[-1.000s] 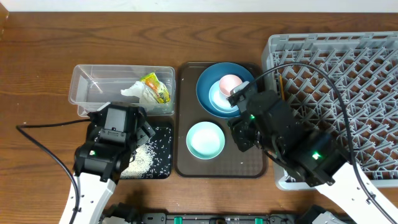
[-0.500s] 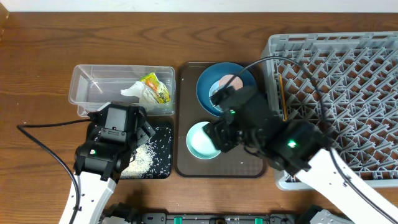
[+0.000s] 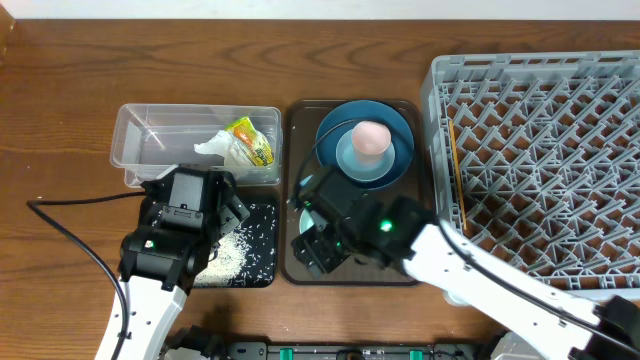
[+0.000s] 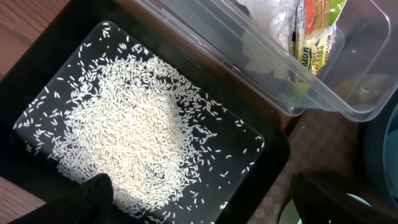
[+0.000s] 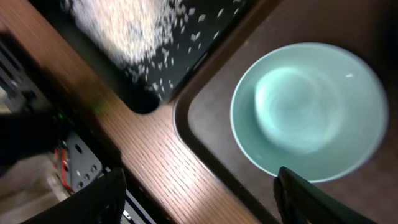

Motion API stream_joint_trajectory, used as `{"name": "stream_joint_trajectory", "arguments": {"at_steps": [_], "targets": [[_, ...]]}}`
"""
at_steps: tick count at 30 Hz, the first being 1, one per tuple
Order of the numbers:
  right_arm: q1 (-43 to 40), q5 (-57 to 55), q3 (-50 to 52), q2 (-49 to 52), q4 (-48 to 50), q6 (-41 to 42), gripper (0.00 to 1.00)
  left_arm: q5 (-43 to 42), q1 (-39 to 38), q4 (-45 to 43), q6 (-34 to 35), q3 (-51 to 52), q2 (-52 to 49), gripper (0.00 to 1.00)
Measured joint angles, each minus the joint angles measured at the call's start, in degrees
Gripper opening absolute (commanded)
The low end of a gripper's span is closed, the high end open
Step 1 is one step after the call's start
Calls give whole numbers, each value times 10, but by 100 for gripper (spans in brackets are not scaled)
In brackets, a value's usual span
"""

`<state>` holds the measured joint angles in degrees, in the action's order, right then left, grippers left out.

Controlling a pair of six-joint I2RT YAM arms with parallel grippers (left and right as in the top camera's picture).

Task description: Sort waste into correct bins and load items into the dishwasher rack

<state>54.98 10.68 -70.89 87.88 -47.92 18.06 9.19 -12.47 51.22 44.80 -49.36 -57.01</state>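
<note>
The pale mint-green bowl [image 5: 308, 112] sits on the brown serving tray [image 3: 400, 265]; in the overhead view my right arm hides most of it. My right gripper [image 3: 316, 238] [image 5: 199, 205] hangs open over the tray's front left corner. One of its fingers is above the bowl's near rim and the other is past the tray edge, with nothing between them. On the dark-blue plate [image 3: 335, 125] stands the light-blue bowl [image 3: 350, 160] with the pink cup [image 3: 370, 136] in it. Rice [image 4: 124, 137] lies in the black tray [image 4: 267, 162]. My left gripper [image 4: 205, 211] hovers open over that tray.
The clear tub [image 3: 160, 140] behind the black tray holds the white tissue [image 3: 215, 148] and the yellow-green wrapper [image 3: 250, 140]. The grey dishwasher rack [image 3: 540, 150] fills the right side, close to the serving tray. A black cable [image 3: 70, 225] trails over the table at the left.
My right arm has swung left and forward, from beside the plate and rack edge to above the mint bowl, and its jaws have widened. The left arm has not moved.
</note>
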Motion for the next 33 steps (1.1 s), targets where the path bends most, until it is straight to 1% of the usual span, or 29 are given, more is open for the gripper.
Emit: {"name": "stream_joint_trajectory", "arguments": {"at_steps": [4,7,12,17,21,28,33], "targets": [[10,-3,0,27,-10,-24,68,0,0,0,0,0,0,94],[10,-11,0,49,-10,-36,59,0,0,0,0,0,0,94],[10,-15,0,87,-2,-42,52,0,0,0,0,0,0,94],[15,-17,0,119,29,-44,48,0,0,0,0,0,0,94],[31,-18,0,142,56,-45,48,0,0,0,0,0,0,94],[37,-45,-1,192,61,-45,46,0,0,0,0,0,0,94],[37,-56,-1,201,67,-46,42,0,0,0,0,0,0,94]]}}
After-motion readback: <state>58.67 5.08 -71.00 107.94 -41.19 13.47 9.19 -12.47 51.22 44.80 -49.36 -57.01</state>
